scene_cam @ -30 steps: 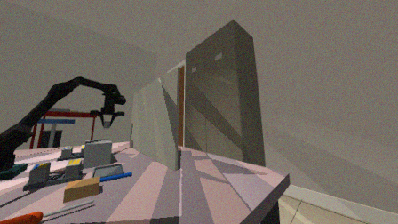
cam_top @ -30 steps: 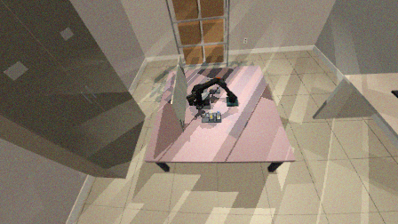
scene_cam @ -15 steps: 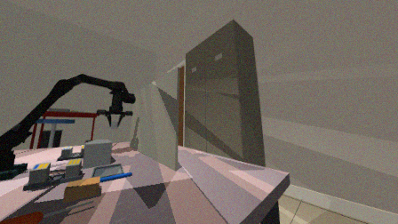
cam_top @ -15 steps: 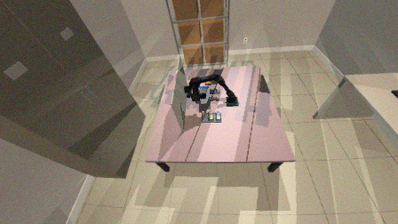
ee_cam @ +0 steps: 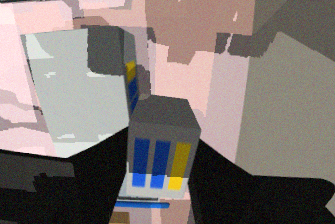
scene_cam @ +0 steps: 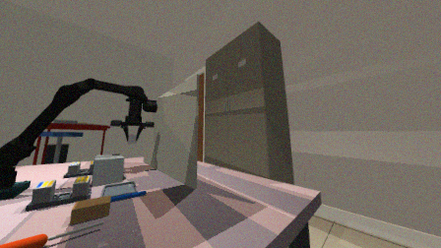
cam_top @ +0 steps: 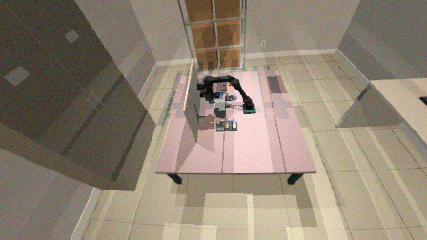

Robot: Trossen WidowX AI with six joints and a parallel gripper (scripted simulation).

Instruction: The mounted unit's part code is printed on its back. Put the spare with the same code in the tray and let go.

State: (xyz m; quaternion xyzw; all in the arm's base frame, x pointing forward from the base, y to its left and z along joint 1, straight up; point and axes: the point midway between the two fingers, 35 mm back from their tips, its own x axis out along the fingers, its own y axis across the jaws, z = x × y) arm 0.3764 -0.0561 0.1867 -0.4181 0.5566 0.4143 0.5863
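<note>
My gripper (scene_cam: 132,139) (ee_cam: 160,133) is shut on a grey spare unit (scene_cam: 132,135) (ee_cam: 163,135), held above the table. In the wrist view its striped face shows blue, blue, yellow from left to right. The mounted unit (ee_cam: 105,50) is a dark grey block at a large pale grey box (ee_cam: 73,95) (scene_cam: 108,170). A narrow side of it shows one yellow stripe above blue ones, seen at a slant. The shallow tray (scene_cam: 119,189) lies in front of the box in the exterior view; the held unit mostly hides it in the wrist view.
A tall divider panel (cam_top: 192,102) (scene_cam: 177,135) (ee_cam: 298,100) stands beside the gripper. Racks hold other spares, such as a striped unit (scene_cam: 44,193) and another unit (scene_cam: 81,188). A tan block (scene_cam: 91,210), a blue pen (scene_cam: 129,196) and an orange-handled tool (scene_cam: 25,242) lie nearby.
</note>
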